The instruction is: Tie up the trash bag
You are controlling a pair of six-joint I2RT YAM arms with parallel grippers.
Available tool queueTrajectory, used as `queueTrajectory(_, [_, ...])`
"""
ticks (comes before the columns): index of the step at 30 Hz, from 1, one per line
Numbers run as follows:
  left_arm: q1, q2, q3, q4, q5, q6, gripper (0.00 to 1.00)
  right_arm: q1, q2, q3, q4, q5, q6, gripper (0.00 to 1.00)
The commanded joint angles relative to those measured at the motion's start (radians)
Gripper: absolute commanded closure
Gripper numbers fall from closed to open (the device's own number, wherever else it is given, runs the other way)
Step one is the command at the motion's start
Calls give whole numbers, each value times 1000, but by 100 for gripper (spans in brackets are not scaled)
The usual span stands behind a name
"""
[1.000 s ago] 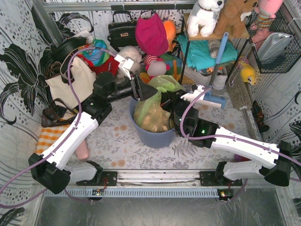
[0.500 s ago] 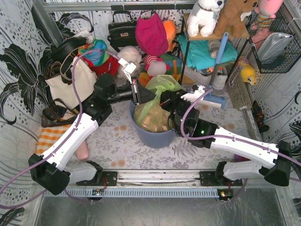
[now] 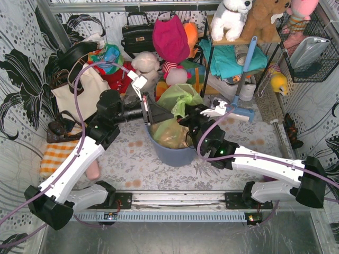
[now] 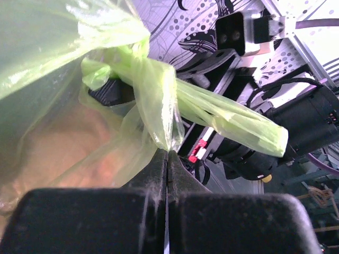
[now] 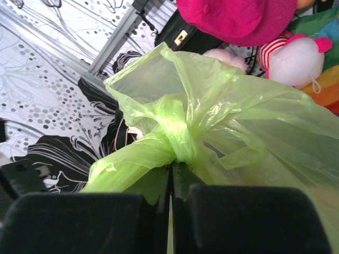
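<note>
Left pincer point(image 4: 167, 152), newly closed, and right pincer point(image 5: 171, 169) are both gripping trash bag point(image 3: 180, 98) tails above the bin point(image 3: 175, 156); tightening is probably starting.

Overhead rear view onto the table point(image 3: 132, 159); both wrist views close on the trash bag point(image 5: 212, 106), opposite sides.

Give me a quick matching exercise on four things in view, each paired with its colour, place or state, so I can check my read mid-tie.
Things:
1 trash bag
2 bin
3 left gripper
4 white plush toy

Descriptions:
a on the shelf at the back
b translucent light green
c shut on a twisted strand of plastic
d blue-grey

Pairs: 1-b, 2-d, 3-c, 4-a
</note>
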Motion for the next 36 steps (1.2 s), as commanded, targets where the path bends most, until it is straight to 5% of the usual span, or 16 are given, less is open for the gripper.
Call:
queueTrajectory(1, [4,-8,-47,53,40,-41,100,5,14,-49,256,-51,-108,100])
queueTrajectory(8, [5,26,-42,-4,38,0,99,6,17,-113,430,-102,-167,100])
queueTrajectory(13, [5,14,58,-189,-59,157,80,5,6,-119,413,-107,-159,100])
queueTrajectory(18, [5,-16,161,-320,-279,315,50,5,-8,-126,391,-99,-149,100])
queueTrajectory(25, [4,-2,170,-269,-468,474,43,5,-16,-128,367,-89,-131,100])
queueTrajectory(36, [-7,57,50,8,-514,673,30,5,-29,-129,324,-91,-98,100])
